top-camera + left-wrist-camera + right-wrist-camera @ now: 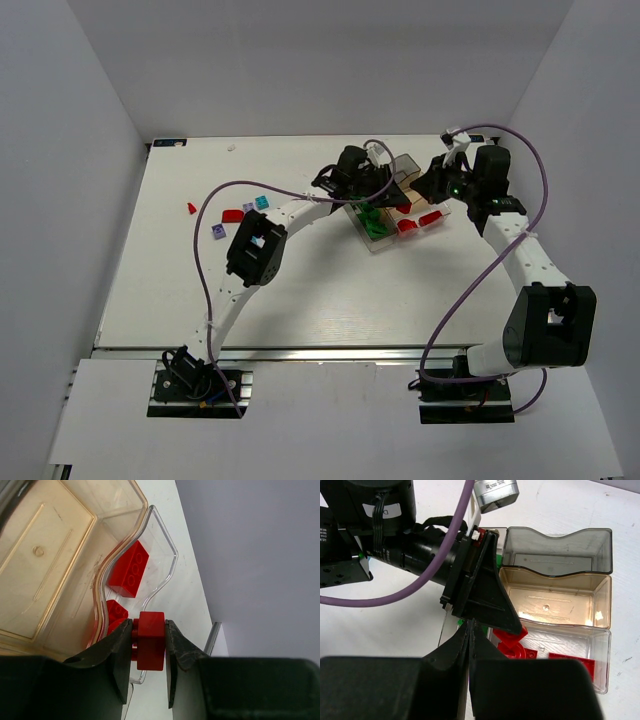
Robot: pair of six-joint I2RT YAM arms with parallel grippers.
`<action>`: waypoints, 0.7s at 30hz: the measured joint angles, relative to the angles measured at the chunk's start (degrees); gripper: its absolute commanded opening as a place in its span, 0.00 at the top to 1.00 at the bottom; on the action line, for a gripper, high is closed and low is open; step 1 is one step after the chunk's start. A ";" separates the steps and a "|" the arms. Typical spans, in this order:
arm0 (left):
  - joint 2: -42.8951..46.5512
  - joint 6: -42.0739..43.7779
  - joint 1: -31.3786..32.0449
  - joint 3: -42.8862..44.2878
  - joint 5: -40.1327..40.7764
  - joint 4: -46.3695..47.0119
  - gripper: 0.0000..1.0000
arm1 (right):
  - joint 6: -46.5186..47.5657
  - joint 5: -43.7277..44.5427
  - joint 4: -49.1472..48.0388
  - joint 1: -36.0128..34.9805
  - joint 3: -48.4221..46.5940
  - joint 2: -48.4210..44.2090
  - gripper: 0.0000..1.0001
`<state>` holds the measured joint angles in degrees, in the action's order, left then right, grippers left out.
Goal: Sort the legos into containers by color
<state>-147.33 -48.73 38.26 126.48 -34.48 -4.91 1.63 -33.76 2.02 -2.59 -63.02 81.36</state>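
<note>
Here the left jaws stand partly open and are clamped on a red brick [151, 640], one pad flat against each side of it. The brick sits at the rim of the clear compartment [167, 565] at one end of the tray [555, 625]; I cannot tell whether it touches the plastic. Inside that compartment lie more red pieces: a studded block [129, 570] resting aslant against the wall, and a smaller cluster [116, 612] just beside the held brick.

Next along the tray comes a brownish compartment [550, 600], then a smoky grey one [555, 550]. Neither shows any brick in the wrist views. The long narrow section [385, 243] on the tray's other side holds green bricks [372, 222].

The right jaws are pressed fully together with nothing between them. In the right wrist view their tips sit just beside the left arm's finger [490, 595], near the corner of the clear compartment — close to it, though contact cannot be made out.

Well apart from the tray, out on the left of the white surface [330, 290], loose bricks lie scattered: a red one [232, 215], a small red piece [191, 208], two cyan ones [262, 201] and two purple ones [248, 207] [218, 230].
</note>
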 measured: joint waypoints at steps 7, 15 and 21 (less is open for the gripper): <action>0.00 0.48 0.39 0.00 1.31 -2.23 0.45 | 0.04 -0.22 -0.02 0.00 0.15 0.00 1.00; 0.00 0.68 0.48 1.31 2.45 -2.78 0.49 | 2.14 -3.91 0.57 0.07 0.15 0.00 0.88; 2.54 2.38 -0.94 0.59 5.53 -4.20 0.92 | 10.12 -16.33 4.39 0.07 -0.17 0.20 0.77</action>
<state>-144.79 -46.35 37.32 127.07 -28.95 -9.10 11.75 -50.09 6.42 -2.52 -63.20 81.56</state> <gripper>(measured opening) 0.163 0.212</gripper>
